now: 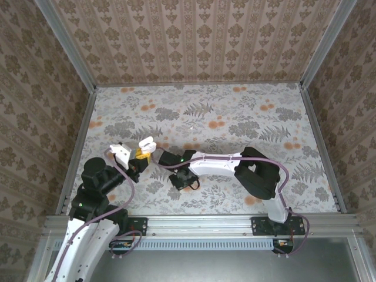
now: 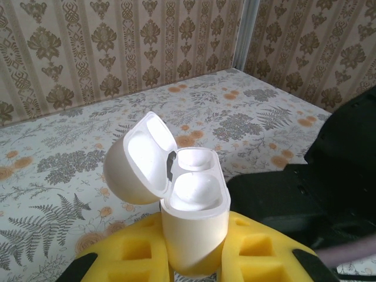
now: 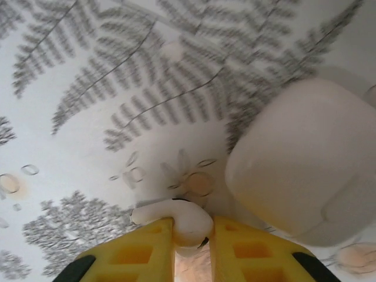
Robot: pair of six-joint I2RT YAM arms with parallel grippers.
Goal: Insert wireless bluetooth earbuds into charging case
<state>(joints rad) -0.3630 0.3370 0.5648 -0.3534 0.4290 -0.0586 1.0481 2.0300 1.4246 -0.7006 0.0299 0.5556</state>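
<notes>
The white charging case [image 2: 197, 220] stands upright with my left gripper [image 2: 194, 249] shut on its body between the yellow pads [image 2: 126, 249]. Its lid [image 2: 138, 161] is swung open to the left. The near well is empty; the far well looks hollow. From above, the case [image 1: 145, 143] sits over the left gripper [image 1: 138, 156]. My right gripper [image 3: 191, 238] is part open around a white earbud [image 3: 182, 217], its stem pointing left. Another rounded white object looms blurred just to its upper right. From above, the right gripper [image 1: 158, 155] is close beside the case.
The table [image 1: 235, 117] has a fern-and-flower patterned cover, with wallpapered walls and metal frame posts [image 1: 76, 64] around it. The right arm's black body [image 2: 317, 194] crowds the case's right side. The right arm [image 1: 217, 161] stretches across the table's front half.
</notes>
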